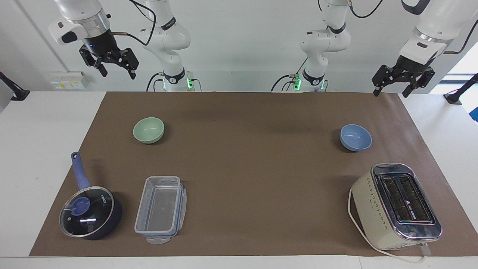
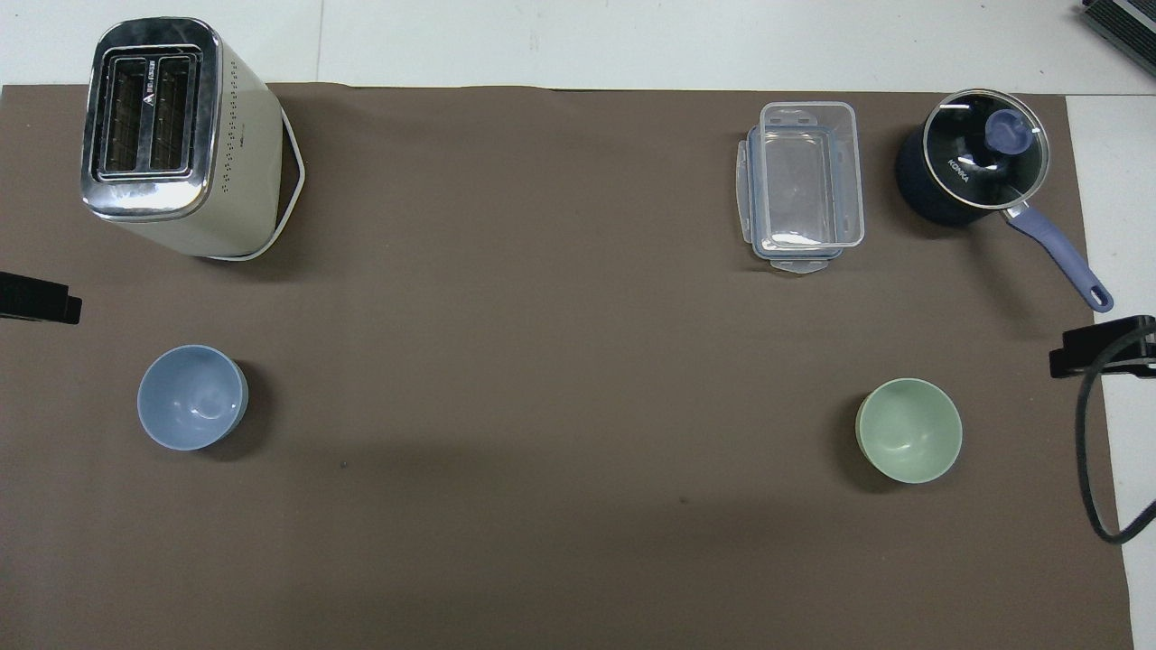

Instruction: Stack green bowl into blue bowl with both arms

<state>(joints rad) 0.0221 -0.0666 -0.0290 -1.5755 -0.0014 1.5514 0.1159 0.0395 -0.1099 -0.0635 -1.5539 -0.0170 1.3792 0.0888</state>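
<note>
The green bowl [image 1: 148, 130] [image 2: 908, 431] stands upright on the brown mat toward the right arm's end of the table. The blue bowl [image 1: 355, 137] [image 2: 191, 397] stands upright toward the left arm's end, about as near to the robots as the green one. Both bowls hold nothing. My right gripper [image 1: 118, 74] hangs open, high above the table's edge at the robots' end, near the green bowl's end. My left gripper [image 1: 390, 93] hangs open and raised at the blue bowl's end. Neither gripper touches anything. In the overhead view only the tips of the left gripper [image 2: 36, 302] and the right gripper [image 2: 1097, 352] show at the picture's edges.
A cream toaster [image 1: 396, 205] [image 2: 172, 135] lies farther from the robots than the blue bowl. A clear lidded plastic box [image 1: 160, 205] [image 2: 804, 185] and a dark-blue saucepan with a glass lid [image 1: 89, 213] [image 2: 975, 167] stand farther out than the green bowl. The brown mat [image 1: 254, 168] covers the table.
</note>
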